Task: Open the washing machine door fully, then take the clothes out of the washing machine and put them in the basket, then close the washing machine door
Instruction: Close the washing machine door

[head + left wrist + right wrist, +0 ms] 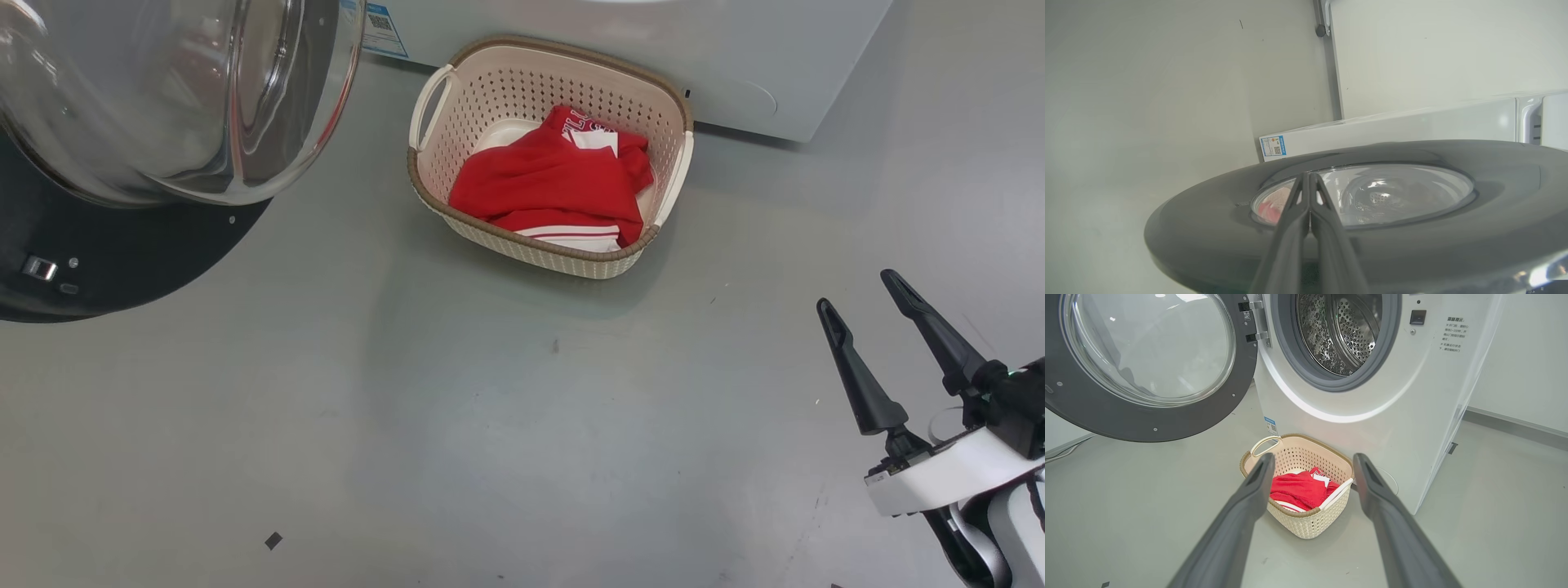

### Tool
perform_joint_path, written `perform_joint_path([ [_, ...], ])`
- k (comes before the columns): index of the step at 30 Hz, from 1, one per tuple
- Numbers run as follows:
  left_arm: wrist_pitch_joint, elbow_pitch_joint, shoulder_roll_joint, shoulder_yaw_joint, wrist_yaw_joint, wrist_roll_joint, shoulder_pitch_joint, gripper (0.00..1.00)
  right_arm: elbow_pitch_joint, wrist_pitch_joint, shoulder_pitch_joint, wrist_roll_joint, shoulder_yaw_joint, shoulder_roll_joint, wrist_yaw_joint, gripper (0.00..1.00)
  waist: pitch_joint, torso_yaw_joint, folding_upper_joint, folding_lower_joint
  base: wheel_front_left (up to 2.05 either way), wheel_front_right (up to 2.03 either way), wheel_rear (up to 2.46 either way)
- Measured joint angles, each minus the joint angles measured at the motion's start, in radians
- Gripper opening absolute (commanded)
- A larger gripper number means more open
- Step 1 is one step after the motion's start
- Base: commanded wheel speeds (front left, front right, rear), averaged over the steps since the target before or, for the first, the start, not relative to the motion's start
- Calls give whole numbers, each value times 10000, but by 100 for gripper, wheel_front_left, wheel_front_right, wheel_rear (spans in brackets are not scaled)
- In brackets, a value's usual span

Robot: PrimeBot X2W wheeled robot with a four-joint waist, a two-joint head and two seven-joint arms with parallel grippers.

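Washing machine door [1147, 416] swung wide, off hinge side of washing machine [1372, 428]. Basket [555, 255] on floor [408, 408], just before washing machine base, near blue label [384, 28]. Clothes [547, 184] heaped inside basket. Left jaws clenched, grasping nothing, tips close by door; contact unclear. Right jaws released, spread wide, well back from washing machine, aimed at basket.

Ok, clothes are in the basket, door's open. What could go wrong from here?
1. The left gripper, shut, points at the glossy outer face of the washing machine door: narrow tips could slide off in a push.
2. The lower part of the drum is out of sight, so a garment might remain inside.
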Motion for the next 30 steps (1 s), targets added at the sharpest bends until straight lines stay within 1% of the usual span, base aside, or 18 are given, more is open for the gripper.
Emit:
perform_joint_path([
  [2, 343, -115, -25, -48, -15, -244, 14, 0, 35, 0, -1, 2, 10, 44, 0, 100, -61, 11, 0, 0, 0, 0, 0],
  [9, 1273, -320, -378, -359, -31, -426, 383, 0, 217, -2, -5, 4, 163, 211, 0, 100, -294, 23, 0, 0, 0, 0, 0],
  [14, 1860, -546, -809, -552, -115, -874, 465, 0, 324, -35, -6, 13, 192, 311, -2, 100, -489, 35, 0, 0, 0, 0, 0],
  [18, 2374, -717, -1039, -782, -128, -926, 585, 0, 426, -42, -6, 13, 291, 416, 0, 100, -648, 54, 0, 0, 0, 0, 0],
  [30, 3597, -1390, -1455, -1574, -573, -1049, 1344, 0, 715, -48, -6, 13, 527, 719, -2, 100, -1051, 0, 0, 0, 0, 0, 0],
])
